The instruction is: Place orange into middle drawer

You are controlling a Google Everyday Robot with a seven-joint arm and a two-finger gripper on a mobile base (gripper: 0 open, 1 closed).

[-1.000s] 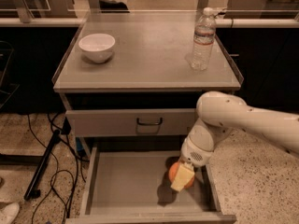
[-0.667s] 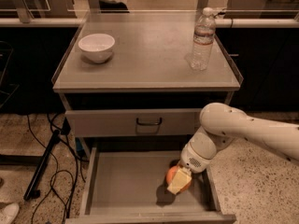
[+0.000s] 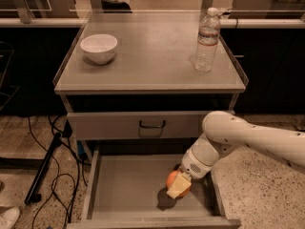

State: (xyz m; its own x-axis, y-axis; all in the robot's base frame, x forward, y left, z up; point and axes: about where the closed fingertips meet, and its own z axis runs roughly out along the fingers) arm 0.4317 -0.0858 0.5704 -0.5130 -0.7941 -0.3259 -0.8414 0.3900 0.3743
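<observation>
Camera view

- Looking down from the near side onto the cabinet top (image 3: 152, 66), carrying a white bowl (image 3: 99, 46) at far left and a water bottle (image 3: 207, 39) at far right
- Showing the upper drawer front (image 3: 119, 125) closed, and the middle drawer (image 3: 124, 185) pulled out toward the near side below it
- Reaching in from the right with the white arm (image 3: 257, 137), bending down over the right wall of the middle drawer
- Positioning the gripper (image 3: 177, 185) inside the middle drawer, right of centre and well apart from the left wall
- Grasping the orange (image 3: 170, 179), with one pale finger (image 3: 179, 187) lying across its near face and the other hidden behind the fruit; judging the claw clenched on it
- Holding the orange directly in the claw, not offset to any side, low over the bare drawer floor
- Casting a shadow just to the near left, suggesting the fruit is hanging just clear of the floor or barely touching it; not possible to tell which
- Noting no long axis and no pointing direction: being round, needing no turning before release
- Judging the task nearly complete, with only the release and withdrawal remaining
- Expecting some rolling on the flat floor after release, contained by the low side walls
</observation>
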